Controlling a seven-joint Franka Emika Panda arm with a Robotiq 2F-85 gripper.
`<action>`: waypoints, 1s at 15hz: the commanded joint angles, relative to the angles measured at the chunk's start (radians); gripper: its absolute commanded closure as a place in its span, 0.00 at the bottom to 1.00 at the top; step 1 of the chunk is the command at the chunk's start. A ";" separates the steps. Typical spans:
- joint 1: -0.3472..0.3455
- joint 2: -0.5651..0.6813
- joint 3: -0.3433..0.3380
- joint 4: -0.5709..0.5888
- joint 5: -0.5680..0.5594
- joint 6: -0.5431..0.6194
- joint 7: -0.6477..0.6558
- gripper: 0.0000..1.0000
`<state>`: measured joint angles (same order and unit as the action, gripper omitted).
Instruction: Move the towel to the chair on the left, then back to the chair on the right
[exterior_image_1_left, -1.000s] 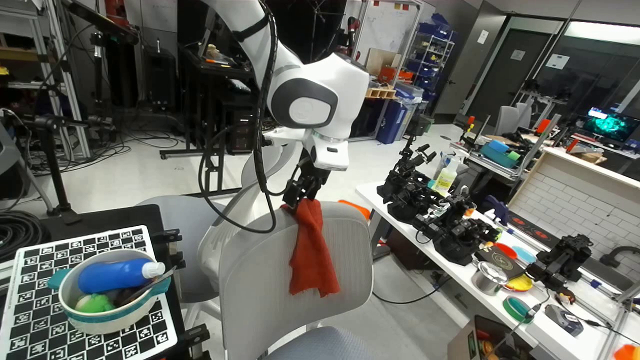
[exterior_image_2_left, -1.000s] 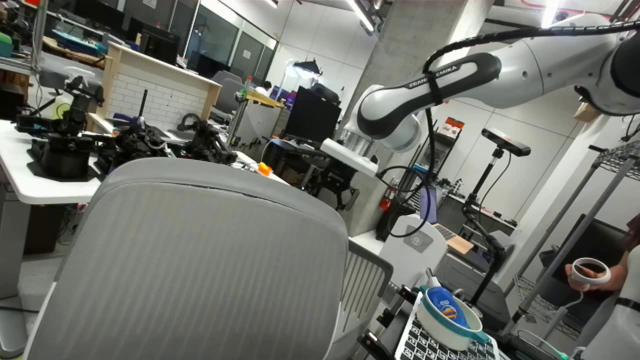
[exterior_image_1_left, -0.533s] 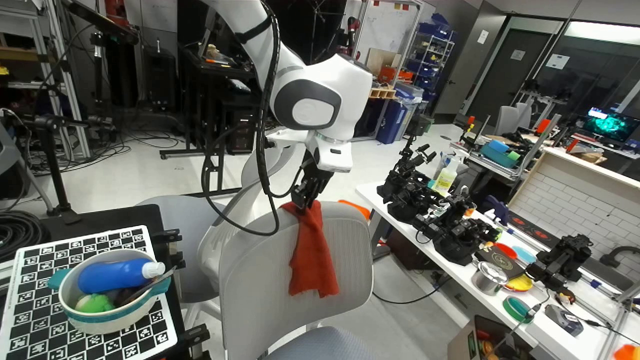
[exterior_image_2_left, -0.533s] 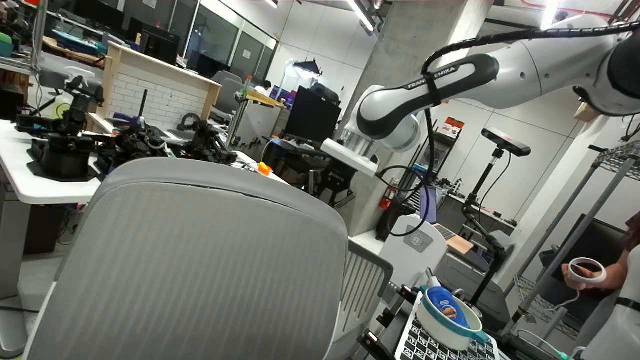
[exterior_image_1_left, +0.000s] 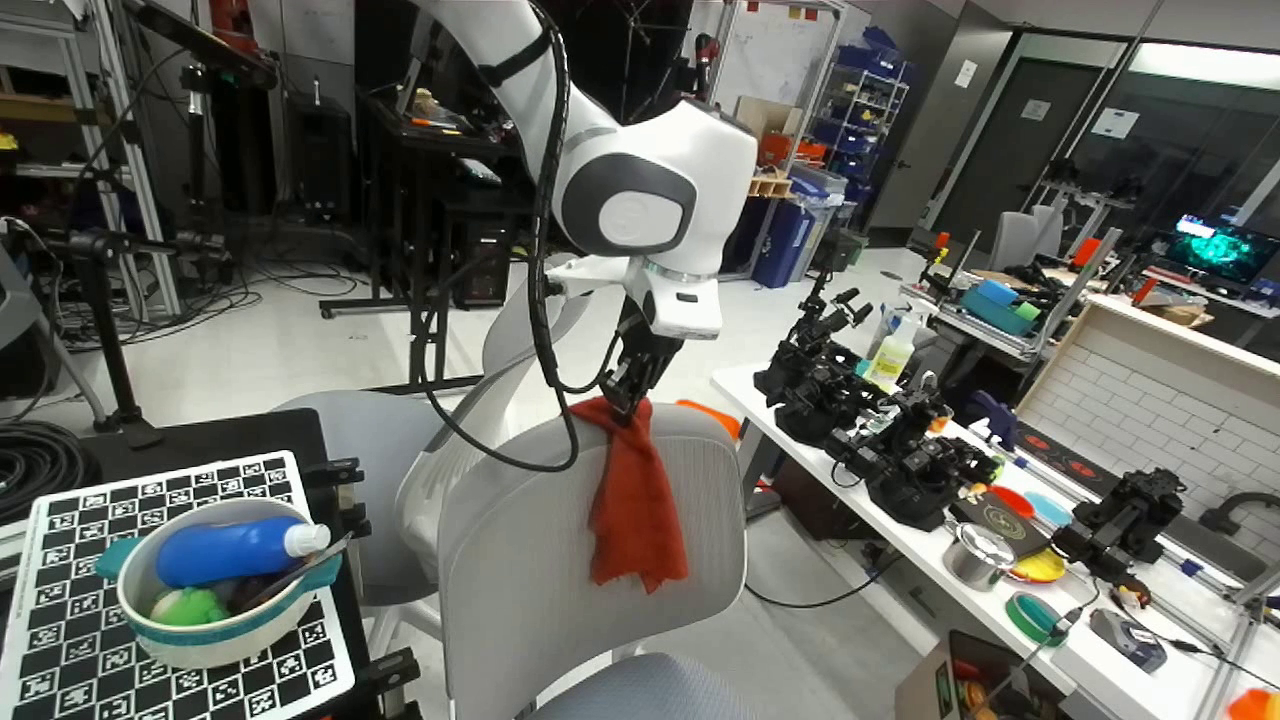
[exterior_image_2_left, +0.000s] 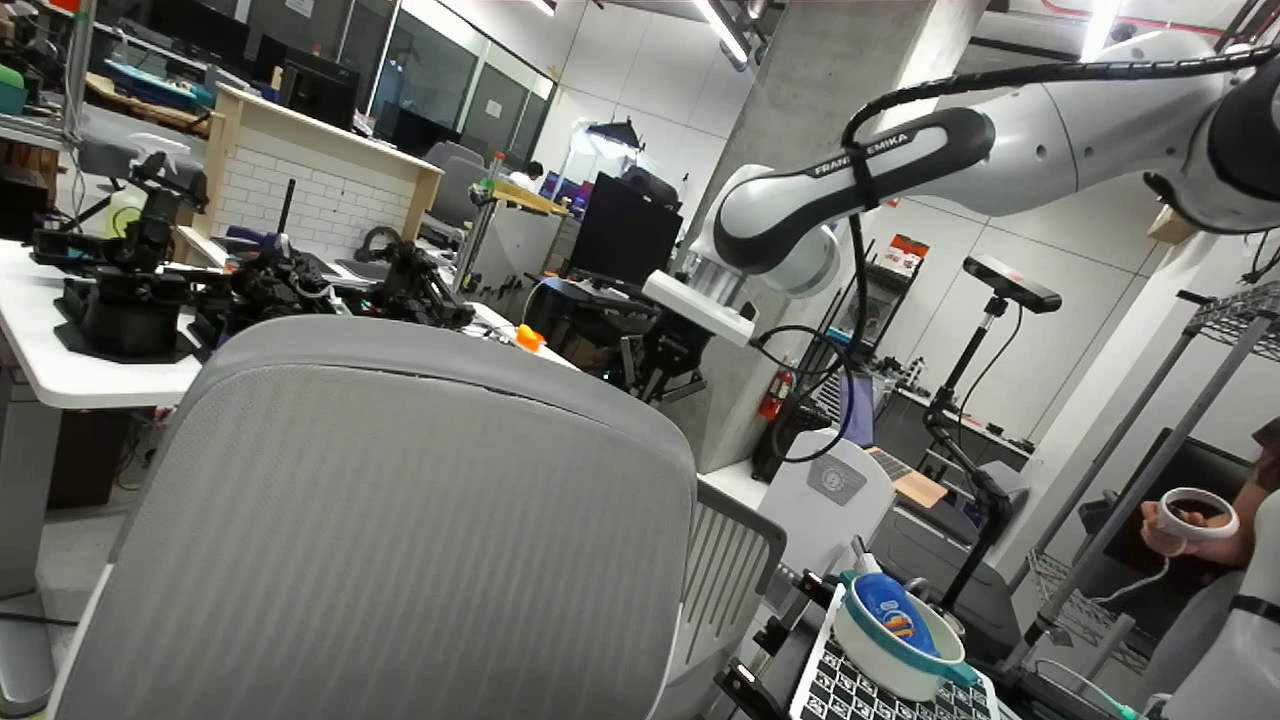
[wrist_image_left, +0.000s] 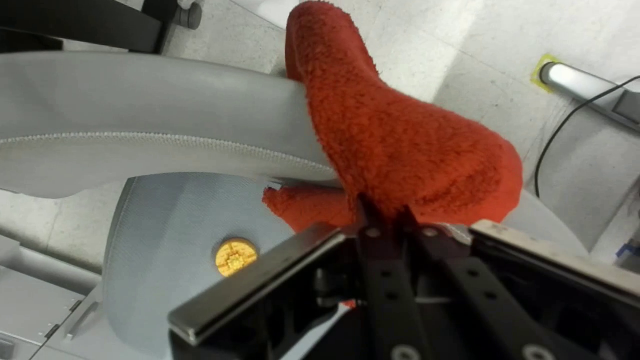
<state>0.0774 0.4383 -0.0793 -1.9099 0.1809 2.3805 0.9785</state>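
In an exterior view, the towel (exterior_image_1_left: 640, 510) drapes over the office chair's backrest (exterior_image_1_left: 520, 560), a pot (exterior_image_1_left: 205, 653) holding a bottle (exterior_image_1_left: 225, 550) at nine o'clock, a table (exterior_image_1_left: 745, 386) at three.

1. In an exterior view, ceiling lights (exterior_image_2_left: 722, 30) burn out to white along the upper edge.
2. In an exterior view, the upper left lies dim; the floor (exterior_image_1_left: 755, 325) right of centre is bright.
3. In the wrist view, sheen whitens the floor, upper right; the gripper (wrist_image_left: 386, 207) blurs toward the bottom edge.

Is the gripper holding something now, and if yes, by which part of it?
Yes: the gripper pinches the towel by its upper part, near the top edge of the chair back.
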 joint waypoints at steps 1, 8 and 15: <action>0.003 -0.070 -0.001 0.020 -0.025 -0.025 -0.005 0.98; 0.014 -0.189 0.022 0.173 -0.065 -0.101 0.000 0.98; 0.051 -0.199 0.095 0.430 -0.053 -0.226 0.003 0.98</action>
<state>0.1147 0.2206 -0.0129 -1.5798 0.1375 2.2140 0.9709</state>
